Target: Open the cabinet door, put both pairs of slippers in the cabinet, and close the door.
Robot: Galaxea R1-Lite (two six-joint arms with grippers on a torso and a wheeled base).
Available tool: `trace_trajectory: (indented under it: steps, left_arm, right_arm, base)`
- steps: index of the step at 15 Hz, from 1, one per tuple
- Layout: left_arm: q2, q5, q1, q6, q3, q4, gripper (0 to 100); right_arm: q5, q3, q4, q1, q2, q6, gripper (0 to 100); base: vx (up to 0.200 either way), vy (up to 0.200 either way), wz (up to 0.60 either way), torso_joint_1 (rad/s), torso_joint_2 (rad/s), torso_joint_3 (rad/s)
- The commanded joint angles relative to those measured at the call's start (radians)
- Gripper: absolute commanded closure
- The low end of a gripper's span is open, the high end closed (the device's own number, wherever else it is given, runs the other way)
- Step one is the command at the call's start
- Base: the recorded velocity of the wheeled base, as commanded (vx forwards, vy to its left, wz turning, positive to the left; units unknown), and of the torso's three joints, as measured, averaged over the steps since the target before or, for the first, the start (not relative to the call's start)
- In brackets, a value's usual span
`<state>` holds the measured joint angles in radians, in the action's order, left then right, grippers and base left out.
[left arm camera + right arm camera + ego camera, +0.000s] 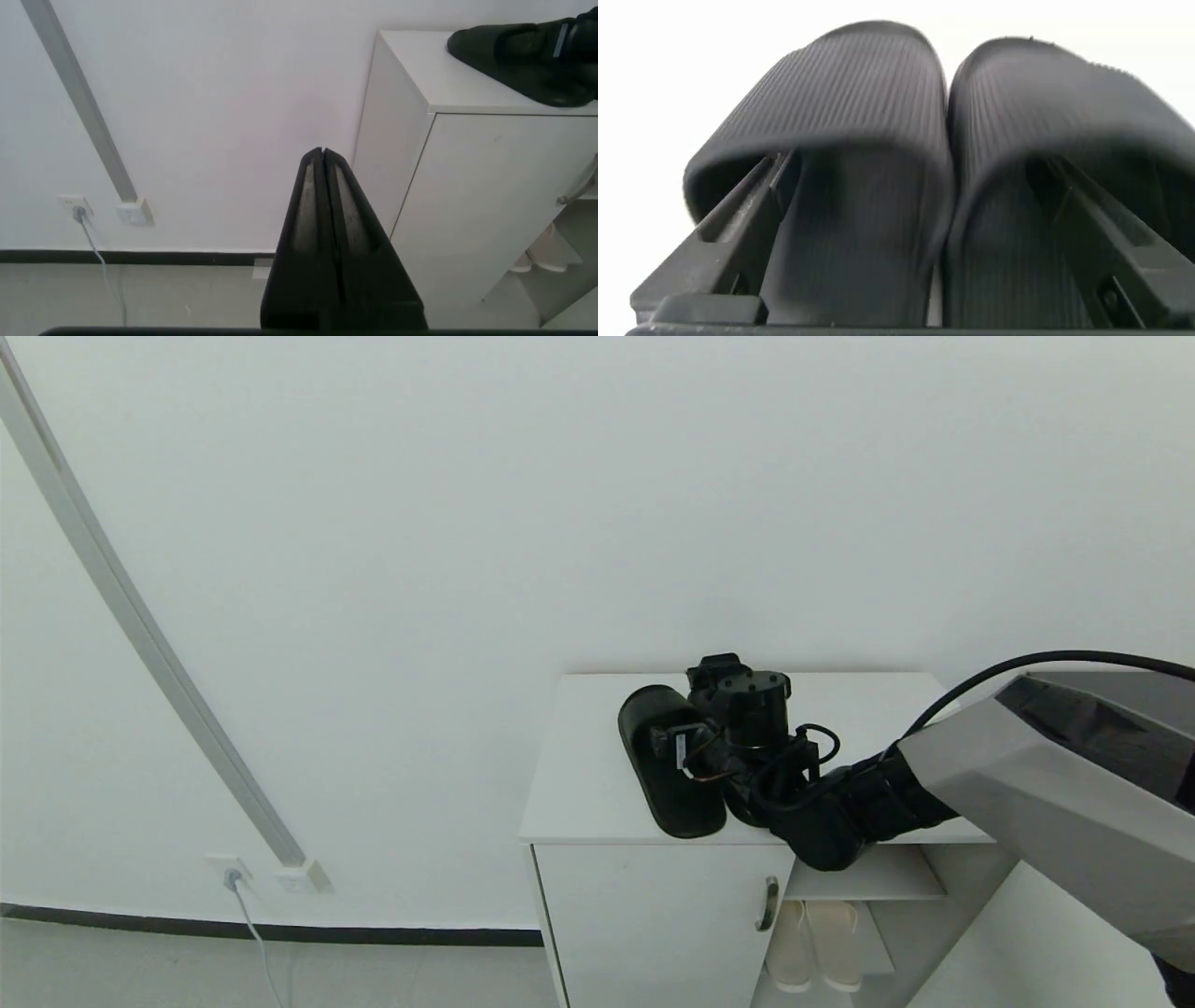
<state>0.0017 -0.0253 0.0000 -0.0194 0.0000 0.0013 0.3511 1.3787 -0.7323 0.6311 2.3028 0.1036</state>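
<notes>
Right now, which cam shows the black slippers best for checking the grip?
Right wrist view: black slippers side by side up close, a right gripper finger inside each strap. Head view shows them on the cabinet top, one largely behind the gripper. Left wrist view catches one end at the top's edge.

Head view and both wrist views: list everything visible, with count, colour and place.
black slippers: one pair, black, side by side on the cabinet top
white slippers: one pair, white, on a shelf in the cabinet's open side
cabinet: one, white, against the wall
handle: one, grey, on the shut door's edge
socket: one, white, low on the wall, cable plugged in
conduit: one, grey, slanting down the wall
right gripper: black, open, one finger inside each black slipper
left gripper: black, fingers shut, left of the cabinet
</notes>
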Motion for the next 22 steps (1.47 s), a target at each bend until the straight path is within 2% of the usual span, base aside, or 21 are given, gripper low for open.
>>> trace_trajectory:
  steps: [1, 7, 8, 14, 16, 22]
  left_arm:
    - [0.000, -0.001, 0.000, -0.001, 0.000, 0.000, 100]
    - [0.000, -0.001, 0.000, -0.001, 0.000, 0.000, 100]
    - [0.000, -0.001, 0.002, -0.001, 0.000, 0.000, 100]
    - [0.000, -0.001, 0.000, 0.001, 0.000, 0.000, 100]
    - [0.000, -0.001, 0.000, 0.001, 0.000, 0.000, 100]
    - [0.000, -0.001, 0.000, 0.002, 0.000, 0.000, 100]
  right_arm:
    - [0.000, 0.039, 0.001, -0.013, 0.044, -0.005, 0]
    - [-0.001, 0.128, 0.019, -0.036, 0.087, -0.012, 0]
    - [-0.001, 0.128, 0.018, -0.034, 0.089, -0.012, 100]
    - [-0.001, 0.126, 0.016, -0.030, 0.081, -0.012, 100]
    - [-0.030, 0.074, 0.014, -0.014, 0.023, -0.012, 100]
    - [-0.264, -0.374, -0.001, 0.016, -0.368, -0.047, 100]
  base:
    - [0.000, 0.000, 0.00, 0.000, 0.00, 0.000]
    - [0.000, 0.000, 0.00, 0.000, 0.00, 0.000]
    - [0.000, 0.000, 0.00, 0.000, 0.00, 0.000]
    - [0.000, 0.000, 0.00, 0.000, 0.00, 0.000]
    - [0.000, 0.000, 0.00, 0.000, 0.00, 0.000]
    - [0.000, 0.000, 0.00, 0.000, 0.00, 0.000]
